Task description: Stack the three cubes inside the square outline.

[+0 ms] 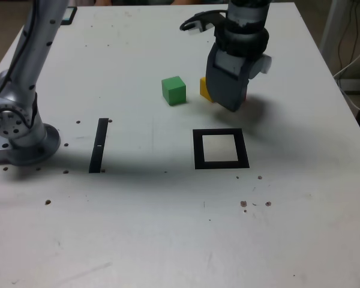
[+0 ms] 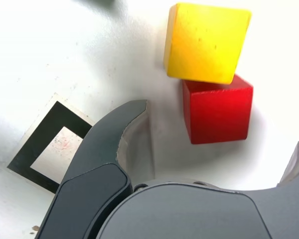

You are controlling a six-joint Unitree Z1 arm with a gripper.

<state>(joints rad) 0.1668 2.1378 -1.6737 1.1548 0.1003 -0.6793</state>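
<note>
In the exterior view, the green cube sits on the white table, apart from the others. Just to its right in that view, the yellow cube shows partly from behind my gripper, which hangs low over it. The wrist view shows the yellow cube touching the red cube. My gripper is open, with the red cube still below its dark fingers. The square outline lies empty nearer the camera, also seen in the wrist view.
A thin black strip lies on the exterior view's left, near the arm's base. Small dark specks dot the table. The table's right edge runs well to the right of the gripper, with cables beyond it.
</note>
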